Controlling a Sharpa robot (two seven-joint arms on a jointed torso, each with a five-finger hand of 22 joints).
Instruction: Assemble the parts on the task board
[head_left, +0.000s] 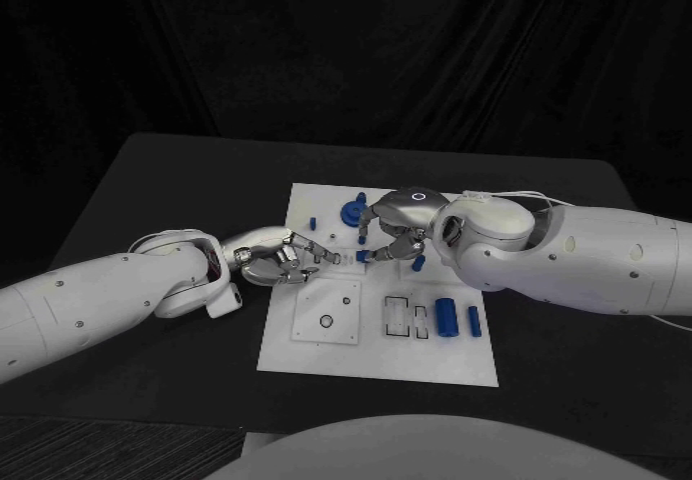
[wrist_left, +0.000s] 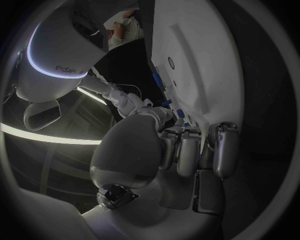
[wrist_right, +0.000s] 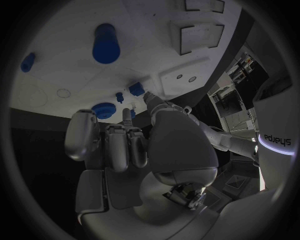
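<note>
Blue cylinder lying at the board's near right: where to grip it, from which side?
Take the blue cylinder across its middle, coming straight down from above. It lies flat on the task board, long axis running away from the robot, so its round flanks are probably free for fingers; the right hand is on that side.

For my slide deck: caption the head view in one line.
Both hands, left and right, meet over the white task board, blue parts around them.

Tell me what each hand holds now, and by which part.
The right hand pinches a small blue part at its fingertips; where exactly cannot be told. Whether the left hand holds anything cannot be told.
</note>
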